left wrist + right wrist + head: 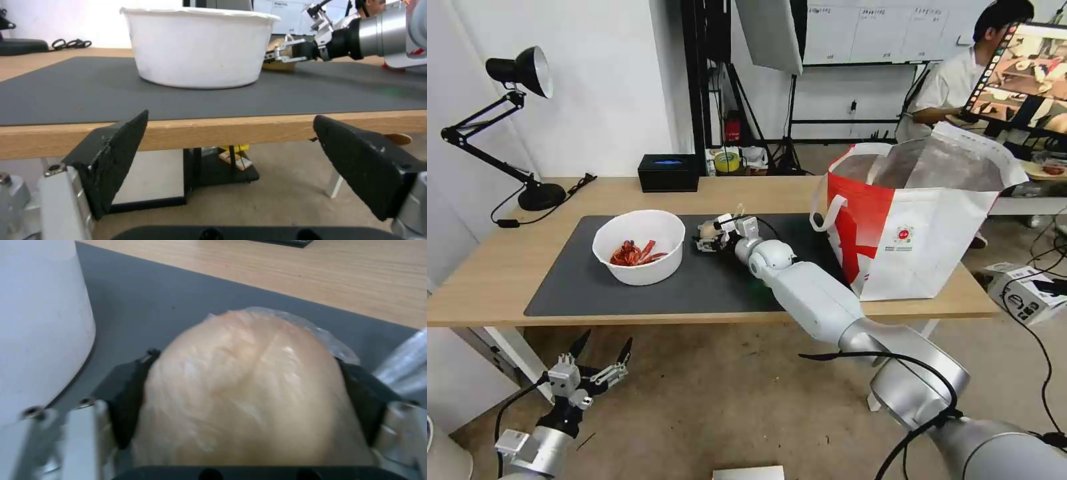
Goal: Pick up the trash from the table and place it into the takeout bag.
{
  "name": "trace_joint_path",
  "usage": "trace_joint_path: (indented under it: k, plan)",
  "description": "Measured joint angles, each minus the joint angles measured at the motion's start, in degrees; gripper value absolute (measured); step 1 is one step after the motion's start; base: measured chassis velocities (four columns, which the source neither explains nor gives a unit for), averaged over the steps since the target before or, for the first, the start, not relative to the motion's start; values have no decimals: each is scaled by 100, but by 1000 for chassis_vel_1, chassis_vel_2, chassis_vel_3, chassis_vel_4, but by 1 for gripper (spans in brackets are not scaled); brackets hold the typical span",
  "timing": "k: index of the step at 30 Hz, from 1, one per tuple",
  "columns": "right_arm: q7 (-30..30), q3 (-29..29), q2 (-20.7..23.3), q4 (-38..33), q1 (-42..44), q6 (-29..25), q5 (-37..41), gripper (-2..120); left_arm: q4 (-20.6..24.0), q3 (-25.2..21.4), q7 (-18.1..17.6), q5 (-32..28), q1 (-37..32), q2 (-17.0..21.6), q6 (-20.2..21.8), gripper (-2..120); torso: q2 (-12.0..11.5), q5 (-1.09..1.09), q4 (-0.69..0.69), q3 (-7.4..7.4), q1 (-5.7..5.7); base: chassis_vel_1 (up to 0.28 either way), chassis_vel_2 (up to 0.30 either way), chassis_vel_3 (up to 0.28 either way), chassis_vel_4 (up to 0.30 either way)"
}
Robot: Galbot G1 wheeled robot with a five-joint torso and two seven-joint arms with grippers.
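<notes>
1. A tan bagged lump [240,390], round and wrapped in shiny clear plastic, sits mid-frame on the dark mat [694,287], beside the white bowl [639,245].
2. The right gripper [710,238] pinches it on both sides.
3. The left gripper [602,353], lower left, hangs spread wide below the table [494,267].

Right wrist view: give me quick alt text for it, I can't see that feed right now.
The right gripper has its fingers on both sides of the tan bagged lump, which sits on the dark grey mat. The white bowl stands just beside it, with the wood tabletop beyond.
</notes>
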State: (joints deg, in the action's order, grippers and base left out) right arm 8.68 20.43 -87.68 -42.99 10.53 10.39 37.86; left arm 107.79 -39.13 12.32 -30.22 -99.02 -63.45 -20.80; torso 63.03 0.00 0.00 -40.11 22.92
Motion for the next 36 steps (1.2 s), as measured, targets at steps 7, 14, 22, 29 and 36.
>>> trace_joint_path:
  k: [7,14,22,29,36]
  plan:
    - [0,17,60,-77,12,36,2,57,-1,-22,2,-12,-11,2,-19,100,0,0,0,0,0,0,0,0,0]
    - [-81,16,226,-340,136,95,59,34,-2,0,3,-8,-7,-21,-28,100,0,0,1,0,0,0,0,0,0]
    - [-310,-112,777,-1429,527,-277,136,10,58,10,2,1,-10,-6,-31,100,0,1,1,0,0,0,0,0,0]
    - [-643,-468,1452,-2776,1101,-952,-213,8,121,42,-2,39,-27,-11,-30,100,0,2,-1,0,0,0,0,0,0]
    - [-886,-980,2107,-4482,1775,-1328,-391,8,183,109,-14,112,-56,-57,-25,100,0,1,0,0,-1,0,0,0,0]
